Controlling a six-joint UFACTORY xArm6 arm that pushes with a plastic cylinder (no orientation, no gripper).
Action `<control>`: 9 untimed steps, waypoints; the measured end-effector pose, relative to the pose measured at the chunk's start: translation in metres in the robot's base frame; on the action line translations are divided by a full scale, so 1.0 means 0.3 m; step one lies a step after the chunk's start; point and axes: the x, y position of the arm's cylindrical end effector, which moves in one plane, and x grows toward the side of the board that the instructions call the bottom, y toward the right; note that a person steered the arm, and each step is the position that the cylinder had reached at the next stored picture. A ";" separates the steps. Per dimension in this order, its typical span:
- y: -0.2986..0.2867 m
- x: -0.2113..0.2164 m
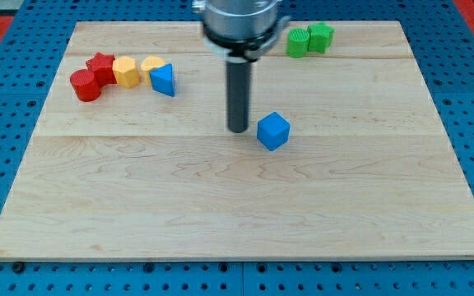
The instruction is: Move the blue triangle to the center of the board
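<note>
Eight blocks lay on the board [237, 222]. Blue triangle [164, 80] sat upper left, touching the yellow heart [151, 66], in a row with yellow hexagon [125, 71], red star [100, 66] and red cylinder [85, 85]. My tip [238, 129] stood near centre, just left of the blue cube [273, 131], well apart from the triangle. Two green blocks [309, 39] sat at top right. No claw fitted; rod only.

My tip [238, 129] sits near board [237, 205] center, just left of blue cube [273, 131]. Blue triangle [164, 80] upper left, touching yellow block [151, 66]; next to those, another yellow block [125, 71], red star [100, 65], red cylinder [85, 85]. Two green blocks [309, 39] at the view's top.
</note>
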 end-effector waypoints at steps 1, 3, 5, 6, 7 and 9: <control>-0.215 -0.054; -0.399 -0.254; -0.356 -0.313; -0.249 -0.326; -0.119 -0.346; -0.143 -0.508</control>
